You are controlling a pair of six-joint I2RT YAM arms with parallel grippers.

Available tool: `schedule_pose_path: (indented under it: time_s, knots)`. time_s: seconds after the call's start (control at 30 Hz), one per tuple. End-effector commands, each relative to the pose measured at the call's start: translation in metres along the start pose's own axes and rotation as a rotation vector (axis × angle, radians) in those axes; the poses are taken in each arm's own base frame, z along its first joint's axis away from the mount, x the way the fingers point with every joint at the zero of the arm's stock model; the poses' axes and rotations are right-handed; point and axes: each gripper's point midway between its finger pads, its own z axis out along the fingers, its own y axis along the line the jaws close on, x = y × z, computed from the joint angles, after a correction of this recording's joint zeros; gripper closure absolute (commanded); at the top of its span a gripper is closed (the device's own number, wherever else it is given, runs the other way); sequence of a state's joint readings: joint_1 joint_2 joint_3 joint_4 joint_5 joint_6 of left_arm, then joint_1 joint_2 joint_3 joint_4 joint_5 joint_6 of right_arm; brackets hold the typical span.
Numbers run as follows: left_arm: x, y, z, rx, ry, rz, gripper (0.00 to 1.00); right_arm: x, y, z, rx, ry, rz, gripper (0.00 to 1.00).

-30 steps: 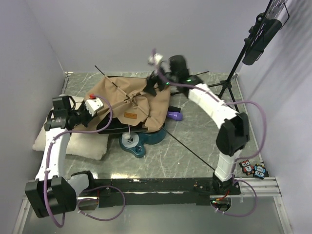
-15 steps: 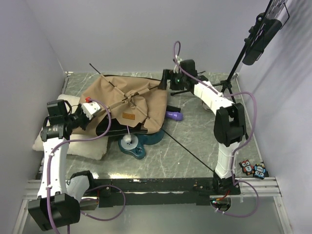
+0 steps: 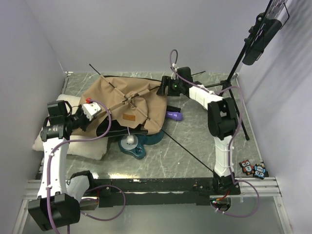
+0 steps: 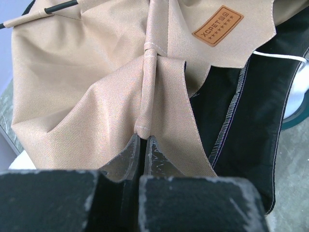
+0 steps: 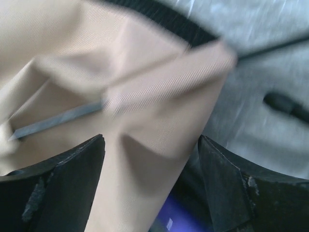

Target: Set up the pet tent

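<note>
your pet tent point(image 3: 127, 100) lies slumped just beside the pillow point(image 3: 90, 146). left gripper point(image 4: 143, 141) clenched on its tan seam fold. right gripper point(image 5: 150, 145) spread wide over the fabric; blurred view, contact unclear.

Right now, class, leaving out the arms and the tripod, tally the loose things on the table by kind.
pet tent: 1
pillow: 1
teal object: 1
purple object: 1
small patterned blocks: 2
Total: 6
</note>
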State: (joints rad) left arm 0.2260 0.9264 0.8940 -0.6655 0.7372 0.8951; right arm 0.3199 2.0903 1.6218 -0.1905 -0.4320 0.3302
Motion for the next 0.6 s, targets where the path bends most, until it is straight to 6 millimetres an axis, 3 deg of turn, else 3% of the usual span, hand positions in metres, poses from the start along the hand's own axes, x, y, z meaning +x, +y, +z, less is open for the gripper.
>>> schedule_pose_path:
  time_s: [0.0,0.07,0.1,0.17,0.27,0.3,0.47,0.57]
  knots:
    - [-0.015,0.005,-0.007,-0.014,-0.039,0.044,0.99,-0.036,-0.013,0.022,-0.013,-0.086,0.015,0.18]
    - [-0.015,0.003,-0.008,-0.011,-0.038,0.051,0.99,-0.038,-0.021,0.028,-0.016,-0.092,0.032,0.23]
    - [-0.015,0.003,-0.008,-0.013,-0.04,0.053,0.99,-0.042,-0.02,0.03,-0.033,-0.103,0.039,0.31]
    - [-0.016,0.002,-0.008,-0.01,-0.039,0.048,0.99,-0.049,-0.013,0.027,-0.087,-0.12,0.037,0.62]
    - [-0.009,0.005,-0.01,-0.025,-0.008,0.047,0.99,-0.074,0.01,-0.002,-0.146,-0.19,-0.008,0.94]
    - [-0.006,0.008,-0.011,-0.045,0.007,0.046,0.99,-0.091,0.021,-0.014,-0.162,-0.246,-0.052,1.0]
    - [0.011,0.014,-0.019,-0.123,0.045,0.047,0.99,-0.167,0.07,-0.081,-0.178,-0.455,-0.173,1.0]
    - [0.015,0.013,-0.022,-0.155,0.051,0.056,0.99,-0.198,0.102,-0.121,-0.221,-0.547,-0.197,1.0]
